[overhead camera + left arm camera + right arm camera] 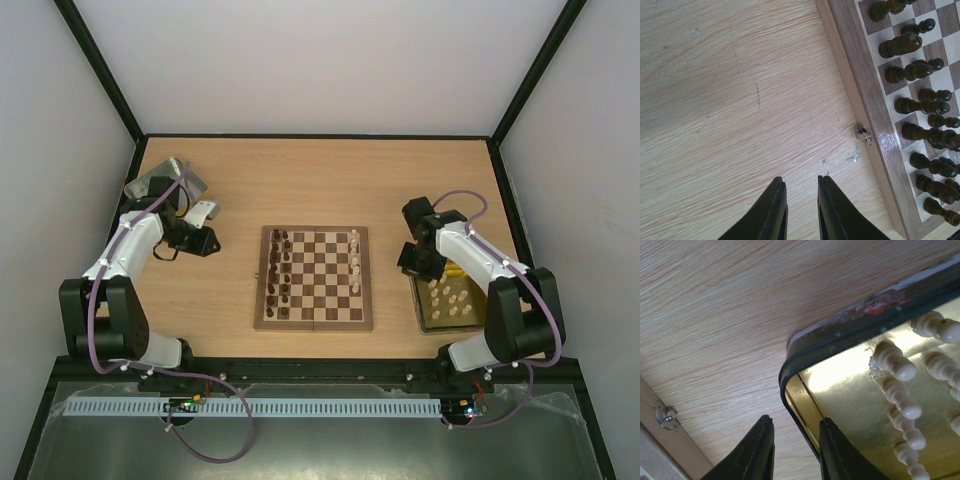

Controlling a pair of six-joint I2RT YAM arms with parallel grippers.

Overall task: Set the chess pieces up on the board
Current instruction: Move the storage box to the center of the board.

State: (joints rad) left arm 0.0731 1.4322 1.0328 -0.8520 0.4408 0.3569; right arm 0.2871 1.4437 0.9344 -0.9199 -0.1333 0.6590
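Left gripper (801, 182), slightly parted and empty, hangs over tabletop (715, 100), board (875, 115) to its right. Right gripper (795, 421), likewise parted, hangs over tray (840, 335) corner

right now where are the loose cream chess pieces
In the top view, the pale cream wooden chessmen lie in the gold metal tray on the right, beside the checked wooden chessboard.

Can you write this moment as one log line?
left gripper: open, empty, beside board | right gripper: open, over tray corner | dark pieces: on board | cream pieces: some in tray
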